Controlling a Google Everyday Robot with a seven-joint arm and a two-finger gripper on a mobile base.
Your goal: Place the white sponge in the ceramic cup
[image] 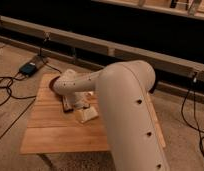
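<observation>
The white sponge (88, 115) lies on the wooden table (55, 136) near its middle, an off-white block partly under my arm. My gripper (78, 103) hangs just above and to the left of the sponge, at the end of the big white arm (120, 95). The ceramic cup is hidden behind the arm.
A dark reddish-brown bowl (53, 83) sits at the table's back left, partly behind the wrist. A small dark object (66, 106) lies left of the gripper. Cables and a blue box (29, 68) lie on the floor to the left. A dark wall with a rail runs behind.
</observation>
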